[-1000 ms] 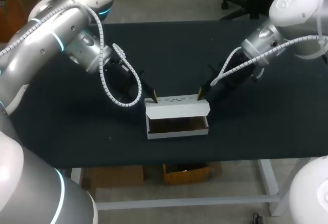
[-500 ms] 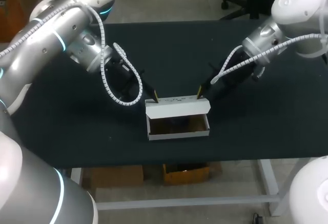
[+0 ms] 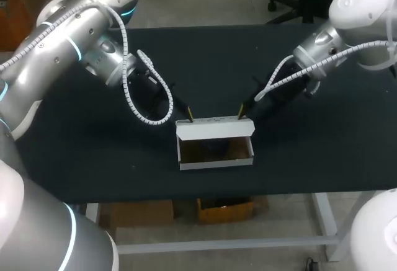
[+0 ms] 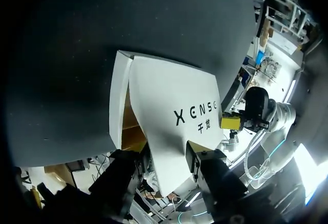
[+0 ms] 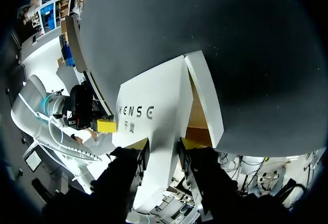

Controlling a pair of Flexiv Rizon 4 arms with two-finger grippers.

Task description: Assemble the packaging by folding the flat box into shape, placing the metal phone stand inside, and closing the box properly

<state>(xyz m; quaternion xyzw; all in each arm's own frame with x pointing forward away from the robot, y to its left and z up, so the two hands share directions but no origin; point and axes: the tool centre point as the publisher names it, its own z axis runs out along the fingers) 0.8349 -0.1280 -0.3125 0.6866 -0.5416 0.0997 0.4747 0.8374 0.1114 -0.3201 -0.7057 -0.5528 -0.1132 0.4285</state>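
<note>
Left gripper (image 3: 190, 115): it comes in from the left side and sits at the rear left corner of the box (image 3: 215, 153), its 2 fingers set a narrow gap apart. In the left wrist view the printed outer face of the lid (image 3: 214, 129) fills that gap, and the fingers flank the lid's near corner; I see no pinch from 2 sides, so I log it as narrowly parted and not clamped. Right gripper (image 3: 242, 112): it comes in from the right and sits at the rear right corner of the same lid. It shows the same narrow spacing, with its yellow tips just beside the lid's edge in the right wrist view. Each wrist view also shows the other arm's yellow tip at the far corner of the lid. The box is white and folded into shape. It stands near the middle of the black table (image 3: 93, 159), toward the front edge. The lid is raised and tilted over the opening, not closed down. The brown interior is visible beneath it. I cannot tell from any view what lies inside.
</note>
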